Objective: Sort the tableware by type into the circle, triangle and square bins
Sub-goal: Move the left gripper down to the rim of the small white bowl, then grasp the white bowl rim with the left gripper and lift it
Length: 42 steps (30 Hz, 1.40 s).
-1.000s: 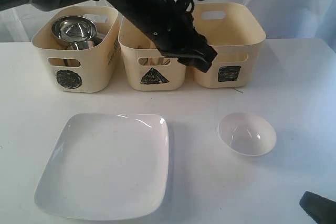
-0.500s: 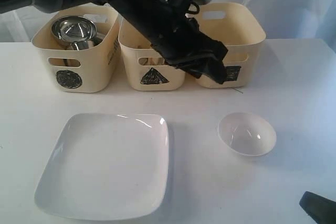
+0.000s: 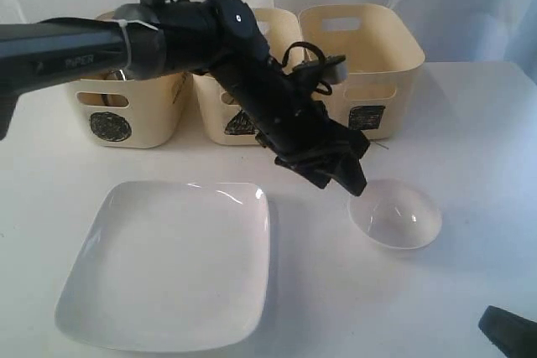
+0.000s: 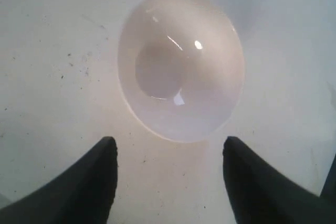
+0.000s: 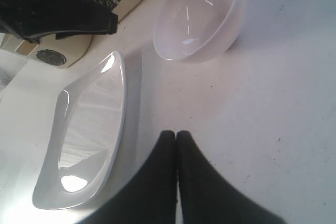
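Observation:
The clear round dish (image 3: 396, 215) (image 4: 181, 66) (image 5: 197, 19) sits upright on the white table, right of centre. My left gripper (image 3: 342, 180) (image 4: 168, 142) hangs just above and to the left of it, jaws open and empty, the dish's rim lying a little beyond the fingertips. The large white square plate (image 3: 168, 262) (image 5: 89, 129) lies flat at the front left. My right gripper (image 5: 176, 134) is shut with nothing in it, low over the table near the front right corner (image 3: 503, 329).
Three cream bins stand in a row at the back: the circle bin (image 3: 126, 115), the triangle bin (image 3: 226, 111) and the square bin (image 3: 377, 48). The left arm (image 3: 252, 64) crosses in front of the circle and triangle bins, hiding their contents.
The left arm has swung down from over the bins towards the clear dish, and its jaws have opened wider. Dish, plate and right gripper have not moved.

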Motion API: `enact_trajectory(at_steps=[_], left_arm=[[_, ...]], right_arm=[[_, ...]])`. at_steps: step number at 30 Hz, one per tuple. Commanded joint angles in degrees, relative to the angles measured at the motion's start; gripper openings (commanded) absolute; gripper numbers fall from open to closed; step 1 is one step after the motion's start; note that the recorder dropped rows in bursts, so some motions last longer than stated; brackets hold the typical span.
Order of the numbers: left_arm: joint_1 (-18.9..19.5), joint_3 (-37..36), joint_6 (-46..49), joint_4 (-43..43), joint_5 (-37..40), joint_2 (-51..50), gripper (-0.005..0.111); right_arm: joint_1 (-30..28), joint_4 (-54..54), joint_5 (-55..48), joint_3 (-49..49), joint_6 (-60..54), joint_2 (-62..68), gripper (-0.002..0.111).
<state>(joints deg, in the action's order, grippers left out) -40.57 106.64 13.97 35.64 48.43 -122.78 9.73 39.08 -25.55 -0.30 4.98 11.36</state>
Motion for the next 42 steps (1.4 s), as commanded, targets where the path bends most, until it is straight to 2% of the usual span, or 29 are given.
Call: enact_trajectory(at_steps=[1, 5, 12, 17, 25, 27, 35, 42], left_arm=[[-0.24, 0.07, -0.45, 2.81, -0.83, -2.00, 0.063], [-0.38, 0.07, -0.45, 4.19, -2.61, -3.63, 0.063], [-3.69, 0.07, 0.05, 5.04, -9.24, -6.40, 0.063], [-4.80, 0.07, 0.05, 4.19, -10.42, -6.87, 0.061], [-4.80, 0.07, -0.68, 4.19, -10.77, -6.87, 0.009], [-4.80, 0.07, -0.72, 4.19, -10.89, -6.87, 0.003], [-4.80, 0.07, -0.72, 3.87, -10.76, -6.59, 0.001], [-4.70, 0.07, -0.72, -3.80, -10.76, -2.58, 0.001]], right_arm=[[0.21, -0.17, 0.28, 0.30, 0.03, -0.38, 0.000], [0.21, -0.17, 0.28, 0.30, 0.03, -0.38, 0.000], [0.21, -0.17, 0.28, 0.30, 0.03, -0.38, 0.000], [0.21, -0.17, 0.28, 0.30, 0.03, -0.38, 0.000], [0.21, -0.17, 0.28, 0.30, 0.03, -0.38, 0.000], [0.21, -0.17, 0.28, 0.30, 0.03, -0.38, 0.000], [0.21, -0.17, 0.28, 0.30, 0.03, -0.38, 0.000], [0.21, -0.17, 0.28, 0.30, 0.03, -0.38, 0.000]])
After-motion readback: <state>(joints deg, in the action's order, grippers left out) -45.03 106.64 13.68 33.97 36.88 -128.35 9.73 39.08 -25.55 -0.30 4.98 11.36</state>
